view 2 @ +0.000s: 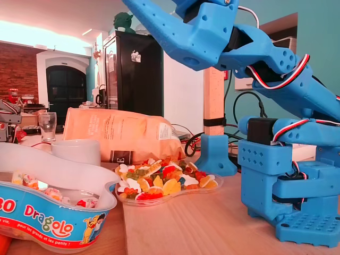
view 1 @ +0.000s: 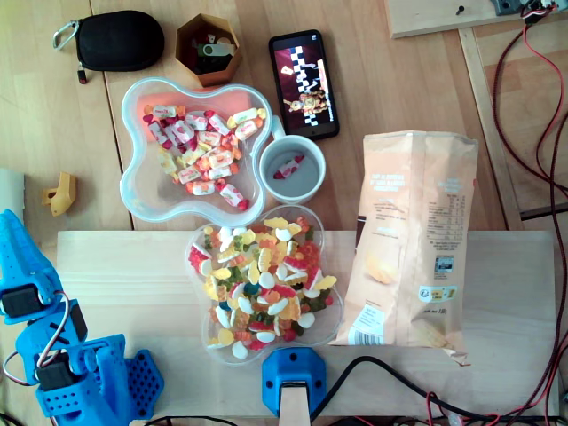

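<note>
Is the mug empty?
No, one red-and-white wrapped candy lies inside the mug in the overhead view.

Clear lobed tray (view 1: 330,333), heaped with colourful gummy sweets (view 1: 262,284). Lies flat across the board's (view 1: 133,266) upper edge in overhead view, left of middle.

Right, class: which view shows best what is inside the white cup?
The overhead view: it looks straight into the white cup, showing one wrapped sweet. The fixed view gives its outer wall from the side.
</note>
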### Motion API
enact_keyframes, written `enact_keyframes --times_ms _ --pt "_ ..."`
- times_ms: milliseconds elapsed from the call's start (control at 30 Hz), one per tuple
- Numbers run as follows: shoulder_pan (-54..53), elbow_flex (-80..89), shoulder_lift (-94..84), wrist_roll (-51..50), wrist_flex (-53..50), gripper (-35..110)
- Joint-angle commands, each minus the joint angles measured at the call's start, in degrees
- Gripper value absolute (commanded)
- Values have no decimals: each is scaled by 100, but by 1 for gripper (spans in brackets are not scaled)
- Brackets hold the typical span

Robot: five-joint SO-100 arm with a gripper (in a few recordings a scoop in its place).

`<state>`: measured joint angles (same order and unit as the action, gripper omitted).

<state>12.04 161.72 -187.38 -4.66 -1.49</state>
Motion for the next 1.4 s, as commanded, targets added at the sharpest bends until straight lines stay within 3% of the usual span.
enact_keyframes --times_ms 0,1100,1367 --pt "158 536 -299 9 9 8" --pt "105 536 -299 -62 35 8" --pt "167 -105 -299 -88 44 8"
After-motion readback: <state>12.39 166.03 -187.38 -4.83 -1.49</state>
